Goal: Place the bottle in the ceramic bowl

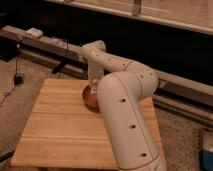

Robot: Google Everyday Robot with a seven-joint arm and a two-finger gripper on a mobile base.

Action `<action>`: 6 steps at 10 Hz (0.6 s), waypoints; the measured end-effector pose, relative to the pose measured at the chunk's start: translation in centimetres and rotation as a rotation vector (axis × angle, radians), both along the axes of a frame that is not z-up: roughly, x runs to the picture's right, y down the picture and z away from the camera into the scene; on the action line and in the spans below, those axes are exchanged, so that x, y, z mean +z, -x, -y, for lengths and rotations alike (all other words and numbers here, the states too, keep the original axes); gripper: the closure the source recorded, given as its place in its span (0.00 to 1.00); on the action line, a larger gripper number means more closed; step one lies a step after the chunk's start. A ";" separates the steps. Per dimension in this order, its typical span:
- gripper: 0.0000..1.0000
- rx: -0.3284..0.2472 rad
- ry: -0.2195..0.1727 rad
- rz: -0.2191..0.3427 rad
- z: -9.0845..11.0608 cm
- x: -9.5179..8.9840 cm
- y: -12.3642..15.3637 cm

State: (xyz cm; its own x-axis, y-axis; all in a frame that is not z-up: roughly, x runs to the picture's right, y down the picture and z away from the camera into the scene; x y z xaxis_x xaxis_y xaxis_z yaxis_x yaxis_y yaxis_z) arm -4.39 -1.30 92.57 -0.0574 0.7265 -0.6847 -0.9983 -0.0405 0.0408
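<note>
The ceramic bowl [88, 98], orange inside, sits at the far middle of the wooden table [60, 125]. My arm's big white link hides its right half. My gripper [93, 84] hangs straight down from the wrist, right over the bowl, with its tip at the rim. A slim pale shape at the gripper's tip [92, 80] seems to be the bottle, standing upright over the bowl. I cannot tell it apart from the gripper for sure.
A long dark rail [50, 47] with cables and a small white box [34, 33] runs behind the table. A blue object [207, 150] lies on the speckled floor at the lower right. My arm [125, 115] covers the table's right side.
</note>
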 end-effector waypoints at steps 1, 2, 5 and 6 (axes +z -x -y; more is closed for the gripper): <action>0.20 0.005 0.000 -0.006 0.0 -0.2 -0.4; 0.20 0.009 0.000 -0.005 0.0 -0.4 -0.5; 0.20 0.018 -0.018 0.030 0.1 -1.3 -0.2; 0.20 0.018 -0.019 0.033 0.1 -1.3 -0.1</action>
State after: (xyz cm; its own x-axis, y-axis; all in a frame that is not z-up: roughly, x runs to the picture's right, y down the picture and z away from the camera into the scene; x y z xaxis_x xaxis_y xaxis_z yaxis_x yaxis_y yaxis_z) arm -4.34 -1.39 91.26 -0.0477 0.7384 -0.6727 -0.9983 -0.0584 0.0067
